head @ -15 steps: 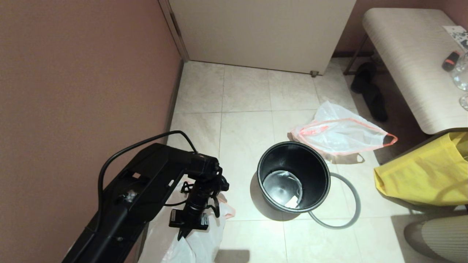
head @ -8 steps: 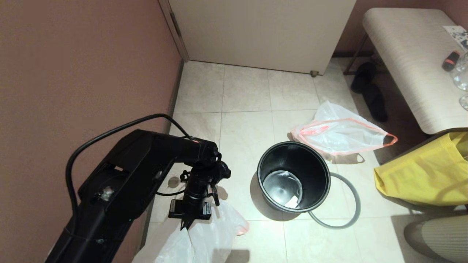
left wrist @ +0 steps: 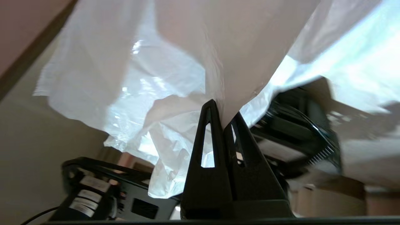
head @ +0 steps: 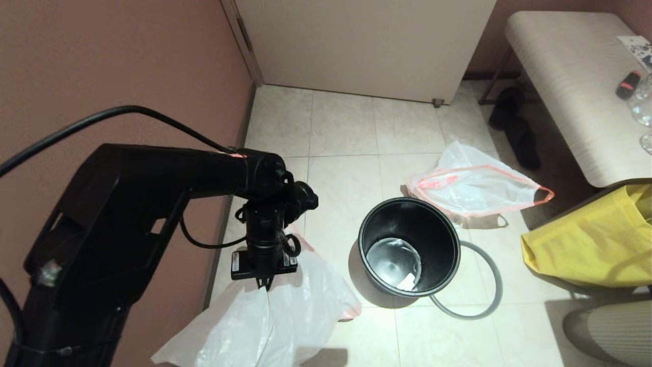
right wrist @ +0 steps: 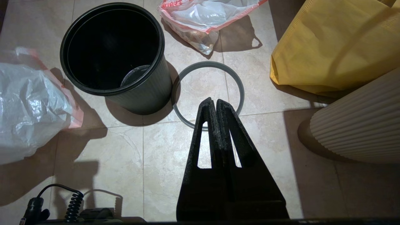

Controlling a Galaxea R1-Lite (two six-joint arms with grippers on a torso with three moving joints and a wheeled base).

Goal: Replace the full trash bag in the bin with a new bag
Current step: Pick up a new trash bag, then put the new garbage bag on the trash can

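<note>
At the near left, by the wall, the new bag [head: 275,321] is held up off the tiled floor, pinched in the closed left pincer [head: 265,283]. The right pincer [right wrist: 215,101] is seen closed on nothing, hanging over the grey hoop [head: 486,285]. The hoop lies on the floor, touching the bin's [head: 410,247] right side. Just beyond the bin, the full trash bag [head: 473,186] sits on the floor.

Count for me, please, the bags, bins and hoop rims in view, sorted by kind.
Translucent white bags: 2, the new bag held by the left gripper, the full trash bag on the floor
Black bin: 1
Grey hoop: 1
Yellow bag: 1
Total: 5
</note>
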